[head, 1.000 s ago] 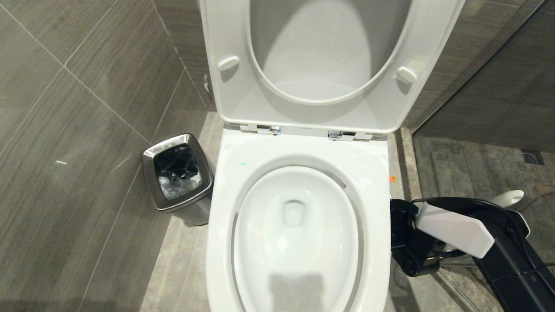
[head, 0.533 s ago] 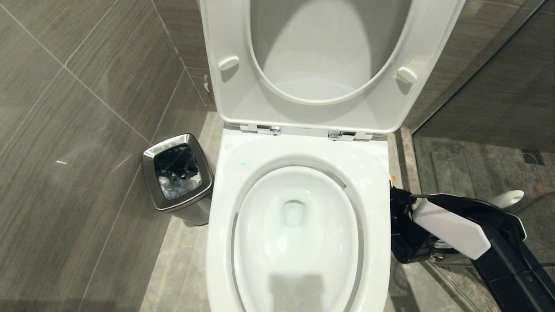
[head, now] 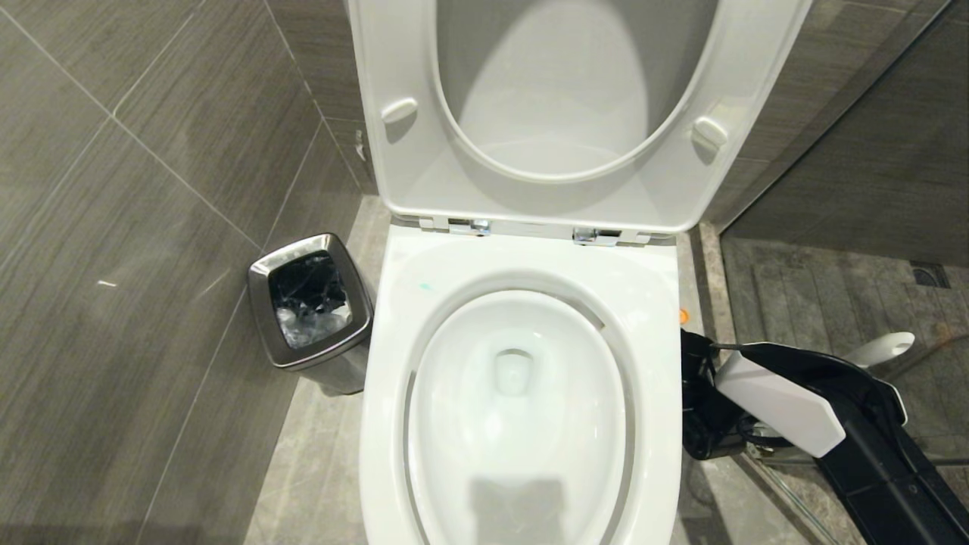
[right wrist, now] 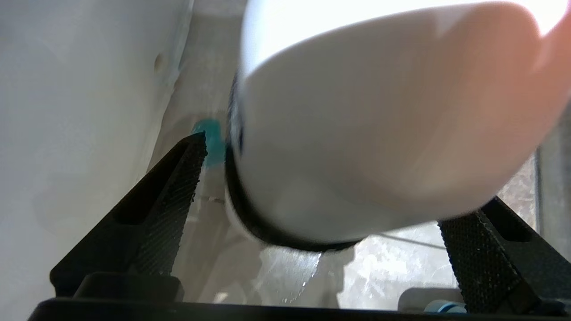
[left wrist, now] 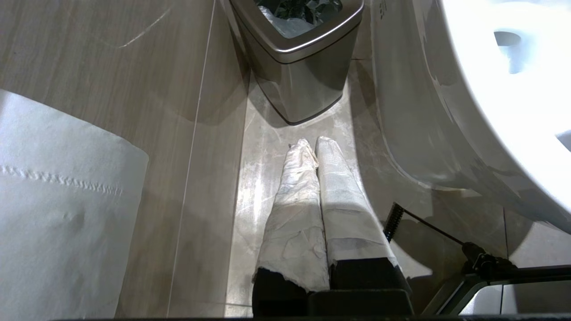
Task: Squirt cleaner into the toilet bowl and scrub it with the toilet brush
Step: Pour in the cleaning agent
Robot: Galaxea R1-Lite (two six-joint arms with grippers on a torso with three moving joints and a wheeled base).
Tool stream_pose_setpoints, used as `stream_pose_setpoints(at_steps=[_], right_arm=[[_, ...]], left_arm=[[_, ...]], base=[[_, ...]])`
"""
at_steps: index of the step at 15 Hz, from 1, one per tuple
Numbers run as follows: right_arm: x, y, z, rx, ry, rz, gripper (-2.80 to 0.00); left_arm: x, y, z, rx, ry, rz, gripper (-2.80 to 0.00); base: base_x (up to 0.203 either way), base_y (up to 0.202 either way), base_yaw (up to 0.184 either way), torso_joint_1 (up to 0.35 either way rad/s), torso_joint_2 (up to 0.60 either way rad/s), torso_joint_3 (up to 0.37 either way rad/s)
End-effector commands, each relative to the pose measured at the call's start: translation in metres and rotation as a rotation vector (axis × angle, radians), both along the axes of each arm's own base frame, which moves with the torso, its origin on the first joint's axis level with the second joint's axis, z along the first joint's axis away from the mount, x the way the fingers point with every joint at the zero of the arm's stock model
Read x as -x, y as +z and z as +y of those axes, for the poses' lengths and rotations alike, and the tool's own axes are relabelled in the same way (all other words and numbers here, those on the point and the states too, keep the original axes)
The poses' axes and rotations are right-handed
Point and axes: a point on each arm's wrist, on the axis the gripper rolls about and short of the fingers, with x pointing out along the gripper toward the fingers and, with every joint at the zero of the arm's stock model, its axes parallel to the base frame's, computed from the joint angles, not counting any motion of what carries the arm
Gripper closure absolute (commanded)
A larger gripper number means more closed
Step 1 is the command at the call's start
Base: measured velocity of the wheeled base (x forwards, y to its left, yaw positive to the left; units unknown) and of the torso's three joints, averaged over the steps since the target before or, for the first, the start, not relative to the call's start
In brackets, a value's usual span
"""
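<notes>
Lower right of the frame, our right gripper (right wrist: 321, 187) spreads its fingers wide around a white container (right wrist: 379, 129), gripping nothing; closing off-centre could topple it.

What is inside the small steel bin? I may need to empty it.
The small steel bin holds a crumpled black liner with something pale in it; anything beneath is hidden.

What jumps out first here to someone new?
The open white toilet bowl fills the middle of the head view, its seat and lid raised against the wall. A small steel bin with a dark liner stands on the floor to its left. On the right, beside the bowl, the right tool is spread wide around a large white rounded object, not yet closed on it.
</notes>
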Motion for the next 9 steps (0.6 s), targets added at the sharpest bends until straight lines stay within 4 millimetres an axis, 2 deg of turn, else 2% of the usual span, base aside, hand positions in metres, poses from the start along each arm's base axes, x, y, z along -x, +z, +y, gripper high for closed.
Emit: stream_pose_setpoints(at_steps=[1,4,9], right_arm=[[0.003,0.0027,0.0,0.004,0.002,0.003,-2.8],[0.0079,0.0021,0.0009,0.034,0.079,0.03,-2.8],[0.0077,-0.0013,0.0004,0.065,0.089,0.077,-2.8]], left_arm=[[0.0,0.0,0.0,-0.001,0.0,-0.001,0.0],[-0.0001,-0.0004,0.0,-0.001,0.0,0.001,0.0],[0.0,0.0,0.0,-0.001,0.0,-0.001,0.0]], base=[[0.0,0.0,0.0,0.0,0.0,0.0],[0.0,0.0,0.0,0.0,0.0,0.0],[0.0,0.0,0.0,0.0,0.0,0.0]])
